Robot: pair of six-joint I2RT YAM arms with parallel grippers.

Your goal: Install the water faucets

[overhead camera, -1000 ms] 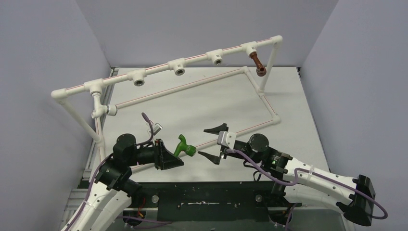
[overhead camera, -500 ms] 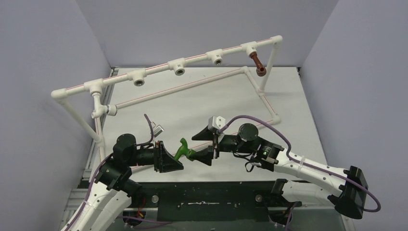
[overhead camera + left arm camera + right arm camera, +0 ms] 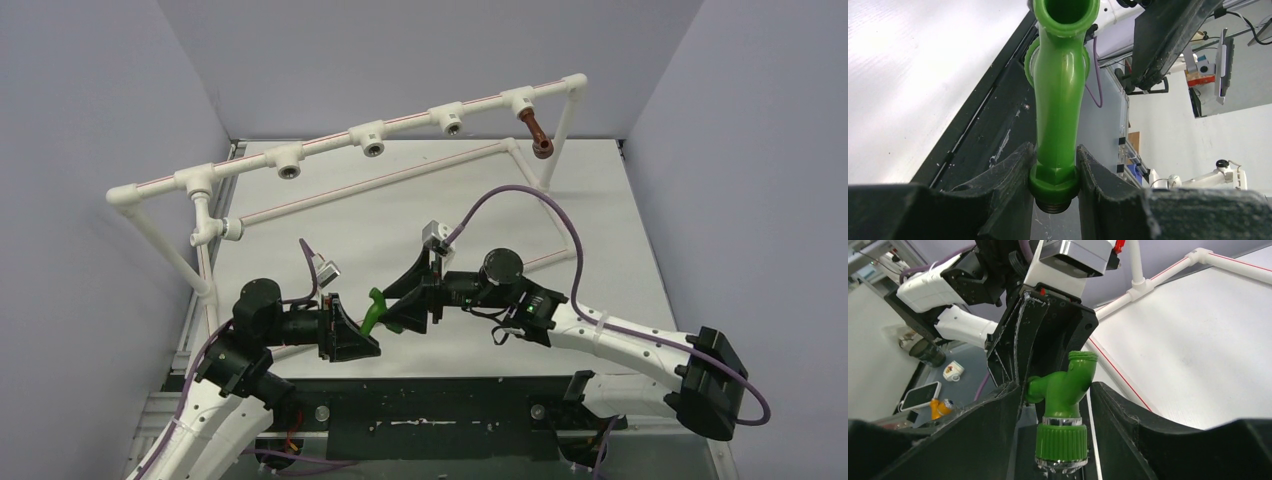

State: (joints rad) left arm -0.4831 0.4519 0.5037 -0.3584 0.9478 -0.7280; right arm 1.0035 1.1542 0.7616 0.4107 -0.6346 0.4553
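The bright green faucet [image 3: 374, 309] is held off the table near the front edge. My left gripper [image 3: 366, 323] is shut on its hexagonal collar, just above the threaded end [image 3: 1054, 186]. My right gripper [image 3: 401, 303] is open, with one jaw on each side of the faucet's ribbed, silver-rimmed green cap [image 3: 1062, 441] and a gap on both sides. The spout opening faces the camera in the left wrist view [image 3: 1066, 15]. The reddish-brown faucet [image 3: 537, 134] hangs from the rightmost tee of the white pipe frame [image 3: 330, 141].
Three empty tee sockets [image 3: 373, 146] sit along the frame's raised top bar. A lower pipe loop [image 3: 560, 222] lies on the table behind the arms. Grey walls close in both sides. The black base plate [image 3: 430, 400] runs along the near edge.
My right gripper has swung left from beside the green faucet until its open jaws straddle the cap. The left gripper has held the faucet almost still.
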